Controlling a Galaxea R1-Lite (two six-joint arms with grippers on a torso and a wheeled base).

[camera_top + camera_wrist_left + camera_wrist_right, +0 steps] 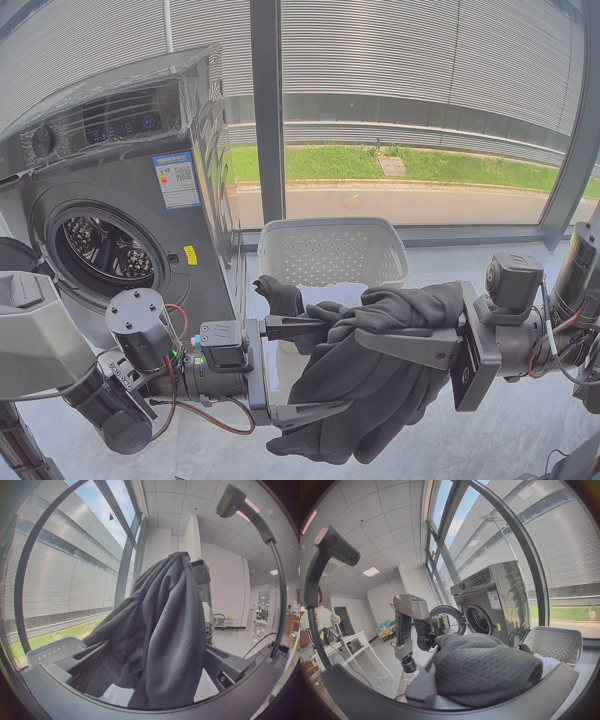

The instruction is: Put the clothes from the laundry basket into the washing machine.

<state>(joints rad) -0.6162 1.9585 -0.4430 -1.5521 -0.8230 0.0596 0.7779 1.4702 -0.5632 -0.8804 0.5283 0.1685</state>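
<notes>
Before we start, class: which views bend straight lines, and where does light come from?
Both wrist views: the lens bows the window frame into an arc. Head view: daylight comes from behind the basket, so the dark garment is backlit; wrap on the washing machine shows glare.

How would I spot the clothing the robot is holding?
Find the grey washing machine on the left, then the white laundry basket beside it. In front of the basket a garment hangs from the right gripper. It is dark grey and in the air, unlike the white cloth in the basket.
</notes>
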